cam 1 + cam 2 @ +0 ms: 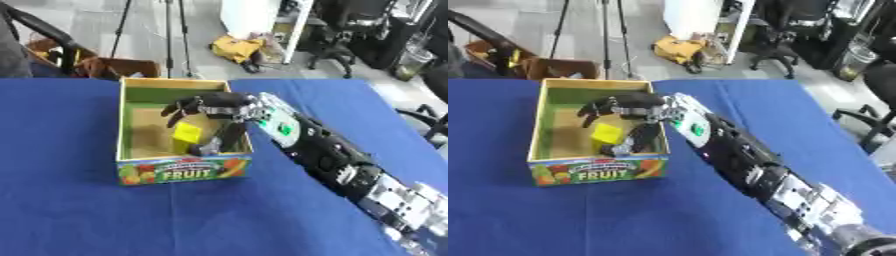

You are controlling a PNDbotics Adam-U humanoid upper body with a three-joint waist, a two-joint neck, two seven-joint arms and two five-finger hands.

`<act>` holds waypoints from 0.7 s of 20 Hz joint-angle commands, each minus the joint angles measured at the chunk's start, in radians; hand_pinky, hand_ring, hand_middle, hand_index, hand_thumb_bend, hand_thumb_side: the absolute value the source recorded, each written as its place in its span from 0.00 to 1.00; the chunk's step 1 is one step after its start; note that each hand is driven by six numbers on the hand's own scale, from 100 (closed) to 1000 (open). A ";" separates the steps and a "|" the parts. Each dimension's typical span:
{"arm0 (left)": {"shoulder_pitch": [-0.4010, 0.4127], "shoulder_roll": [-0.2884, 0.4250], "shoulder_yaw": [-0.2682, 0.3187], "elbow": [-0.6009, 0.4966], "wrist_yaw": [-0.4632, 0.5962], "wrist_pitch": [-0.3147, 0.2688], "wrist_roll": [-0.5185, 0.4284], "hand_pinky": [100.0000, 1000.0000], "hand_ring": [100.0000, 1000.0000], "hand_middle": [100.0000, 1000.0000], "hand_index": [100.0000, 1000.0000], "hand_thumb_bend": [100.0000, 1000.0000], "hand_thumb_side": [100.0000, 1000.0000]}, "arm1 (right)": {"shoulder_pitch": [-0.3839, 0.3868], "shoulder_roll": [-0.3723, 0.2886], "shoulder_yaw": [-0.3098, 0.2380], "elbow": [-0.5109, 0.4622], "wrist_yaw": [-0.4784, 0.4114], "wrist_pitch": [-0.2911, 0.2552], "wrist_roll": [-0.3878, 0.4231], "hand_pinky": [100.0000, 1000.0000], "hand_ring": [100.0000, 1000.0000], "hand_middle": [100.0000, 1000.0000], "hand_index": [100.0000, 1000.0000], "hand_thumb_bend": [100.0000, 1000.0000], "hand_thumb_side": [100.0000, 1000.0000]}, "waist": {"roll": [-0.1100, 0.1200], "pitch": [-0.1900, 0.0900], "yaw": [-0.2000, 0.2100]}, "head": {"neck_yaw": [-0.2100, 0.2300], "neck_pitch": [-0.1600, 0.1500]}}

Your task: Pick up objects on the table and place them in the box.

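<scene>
While reaching into the box (140, 167), the right hand (208, 106) hangs half-curled above a yellow block (186, 133).

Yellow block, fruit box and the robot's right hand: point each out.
yellow block (186, 132), left eye view, its top face.
fruit box (188, 170), left eye view, its printed front wall.
right hand (633, 107), right eye view, back of the hand.
</scene>
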 commanded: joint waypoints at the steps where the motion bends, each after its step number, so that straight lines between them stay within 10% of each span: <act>1: 0.000 0.014 0.013 -0.012 -0.003 -0.003 0.007 0.55 0.62 0.51 0.65 0.34 0.99 | -0.011 -0.025 -0.011 -0.052 -0.047 -0.041 0.024 0.88 0.98 0.93 0.82 0.12 0.58 | 0.010 -0.033 -0.021 | 0.013 0.015; 14: 0.060 0.032 0.069 0.018 -0.031 -0.017 0.073 0.55 0.63 0.51 0.65 0.34 0.98 | 0.159 -0.114 -0.170 -0.279 -0.773 0.236 0.002 0.88 1.00 0.92 0.75 0.00 0.79 | 0.047 -0.113 -0.241 | 0.112 0.065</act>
